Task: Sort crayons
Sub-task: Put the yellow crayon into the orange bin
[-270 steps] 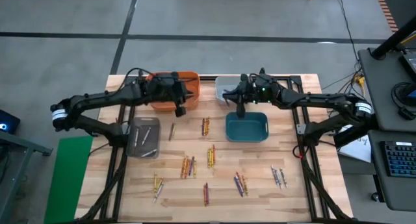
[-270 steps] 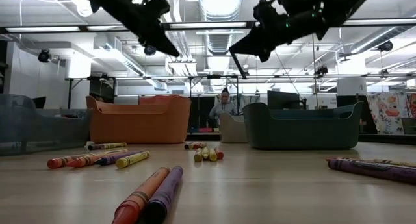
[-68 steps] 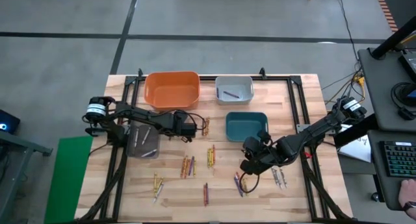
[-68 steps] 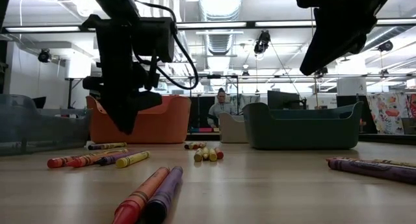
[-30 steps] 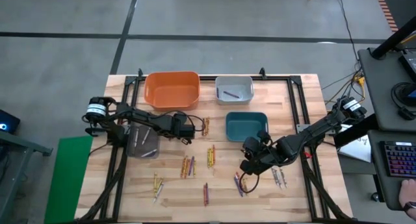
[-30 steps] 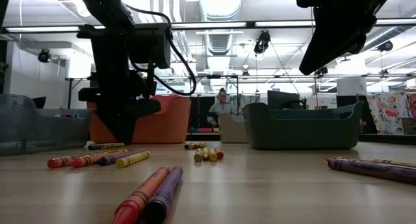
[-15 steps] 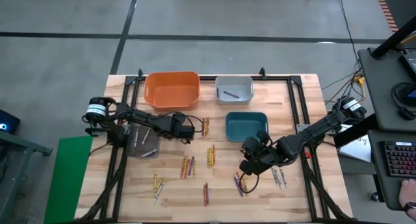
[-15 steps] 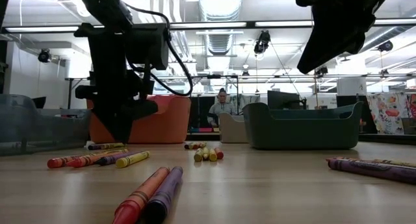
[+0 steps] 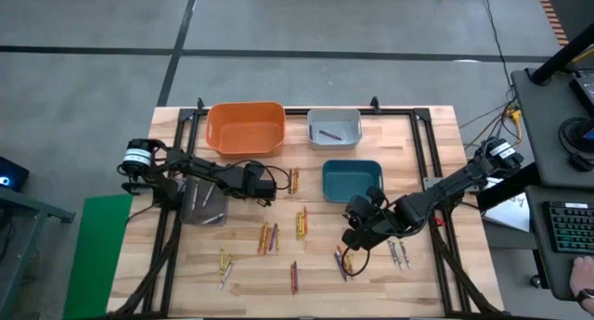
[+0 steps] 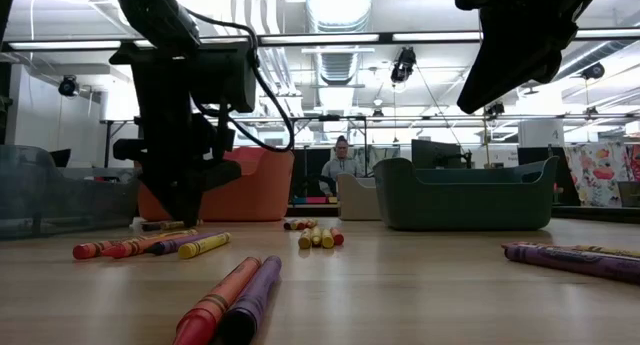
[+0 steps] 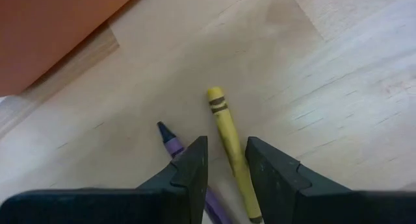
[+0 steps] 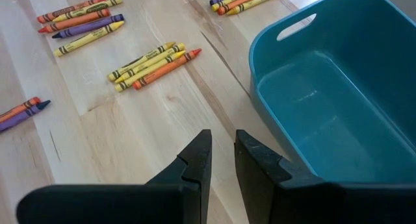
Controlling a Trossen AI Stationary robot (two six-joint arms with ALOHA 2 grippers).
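Left of centre in the high view, my left gripper (image 9: 263, 192) hangs low over the worktop (image 9: 427, 274), jaws parted, straddling a yellow crayon (image 11: 229, 134) with a purple crayon (image 11: 174, 146) just beside. I'd centre on the yellow alone before closing. My right gripper (image 9: 350, 238) waits near the teal bin (image 9: 353, 182), jaws parted slightly, empty.

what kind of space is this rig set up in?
Likely an open lab or workshop: exposed ceiling ducts and strip lights, a person at a far desk, concrete floor around the wooden table.
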